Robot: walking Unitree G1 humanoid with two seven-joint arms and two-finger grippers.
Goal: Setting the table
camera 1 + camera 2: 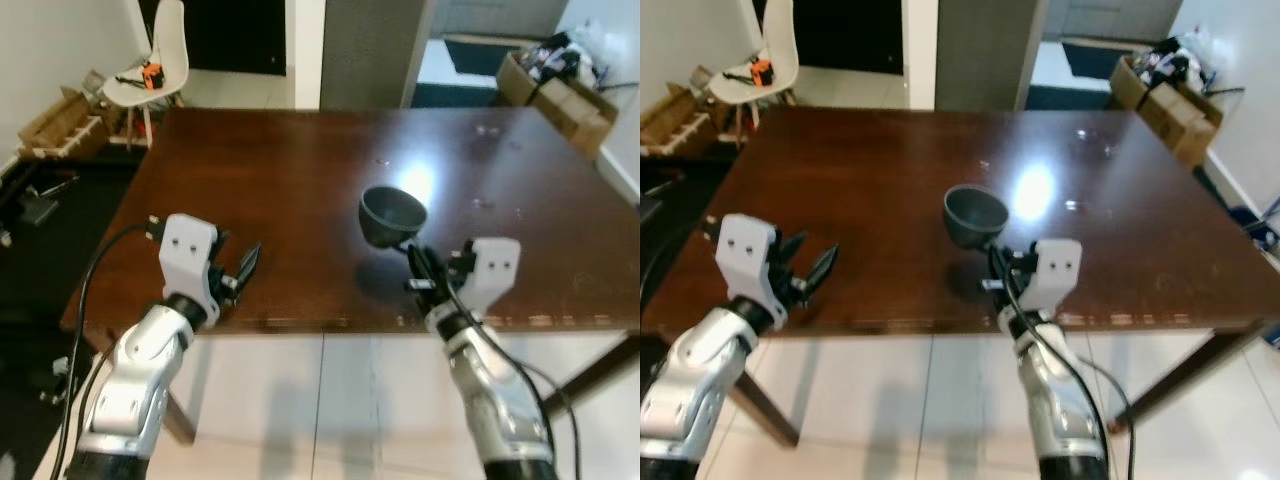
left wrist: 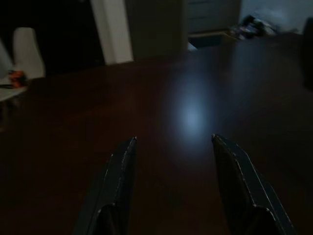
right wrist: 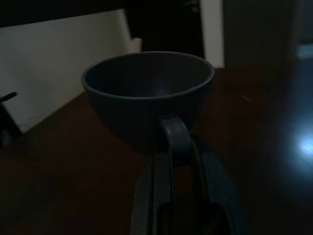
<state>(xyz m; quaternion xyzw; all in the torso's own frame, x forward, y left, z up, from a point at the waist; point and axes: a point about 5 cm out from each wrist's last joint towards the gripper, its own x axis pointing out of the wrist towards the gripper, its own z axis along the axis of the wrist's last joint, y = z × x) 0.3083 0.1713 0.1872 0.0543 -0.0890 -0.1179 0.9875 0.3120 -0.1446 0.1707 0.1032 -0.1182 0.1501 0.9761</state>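
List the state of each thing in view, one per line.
Cup: upright, empty, held by its handle above the table.
Right gripper: shut on the cup's handle.
Left gripper: open, holding nothing, over the table's near edge.
Table: bare, glossy.
Chair: orange tool on its seat.

White chair stands beyond the far left corner, carrying an orange item. Cardboard boxes sit at far right. Another open box lies on the left floor.
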